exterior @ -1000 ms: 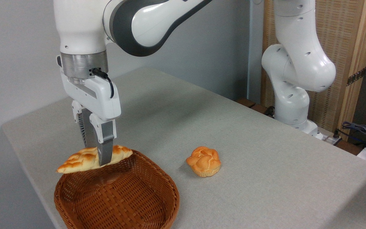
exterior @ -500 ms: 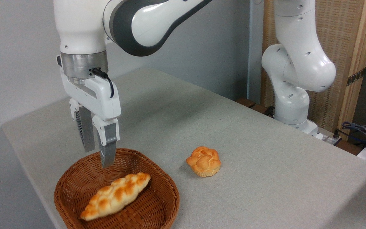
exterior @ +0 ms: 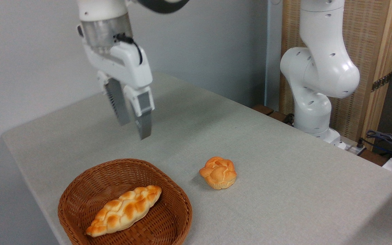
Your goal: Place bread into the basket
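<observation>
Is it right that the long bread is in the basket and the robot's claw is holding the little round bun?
Not quite. The camera view shows the long bread lying in the basket, but the gripper is open, empty and up in the air. The little round bun sits on the table.

- We see the bread, a long braided loaf (golden-orange with pale seams), lying diagonally inside the basket.
- We see the basket, shallow, reddish-brown wicker, standing at the table's near-left corner.
</observation>
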Motion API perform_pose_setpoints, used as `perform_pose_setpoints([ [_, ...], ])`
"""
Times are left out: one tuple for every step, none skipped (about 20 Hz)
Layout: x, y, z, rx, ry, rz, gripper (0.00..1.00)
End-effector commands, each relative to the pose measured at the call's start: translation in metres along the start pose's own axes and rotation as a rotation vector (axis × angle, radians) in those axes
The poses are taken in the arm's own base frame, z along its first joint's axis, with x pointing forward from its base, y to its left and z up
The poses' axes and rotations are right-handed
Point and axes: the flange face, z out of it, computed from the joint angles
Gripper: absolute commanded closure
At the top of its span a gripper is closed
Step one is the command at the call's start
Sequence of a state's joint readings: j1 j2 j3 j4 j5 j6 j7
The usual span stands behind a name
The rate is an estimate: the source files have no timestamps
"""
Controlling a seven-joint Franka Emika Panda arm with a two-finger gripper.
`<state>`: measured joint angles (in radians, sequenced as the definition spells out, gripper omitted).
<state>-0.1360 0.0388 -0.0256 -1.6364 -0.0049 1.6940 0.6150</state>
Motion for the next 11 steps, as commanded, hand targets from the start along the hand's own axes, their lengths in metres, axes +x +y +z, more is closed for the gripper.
perform_pose_setpoints([
  [-0.036, -0.007, -0.021, -0.078, 0.019, 0.03, 0.0],
  [-0.038, -0.008, -0.023, -0.079, 0.02, 0.023, 0.0],
  [-0.041, -0.008, -0.028, -0.075, 0.023, 0.021, 0.0],
  [-0.043, -0.009, -0.028, -0.07, 0.015, 0.018, 0.0],
  [-0.045, -0.009, -0.027, -0.073, 0.004, 0.019, 0.0],
  [-0.046, -0.01, -0.027, -0.068, -0.005, 0.021, 0.0],
  [-0.048, -0.012, -0.027, -0.061, -0.013, 0.018, 0.0],
  [-0.052, -0.017, -0.027, -0.057, -0.014, 0.008, 0.0],
  [-0.052, -0.016, -0.028, -0.056, -0.013, 0.008, 0.0],
  [-0.052, -0.016, -0.029, -0.055, -0.012, 0.008, 0.0],
  [-0.053, -0.017, -0.028, -0.056, -0.013, 0.008, 0.0],
])
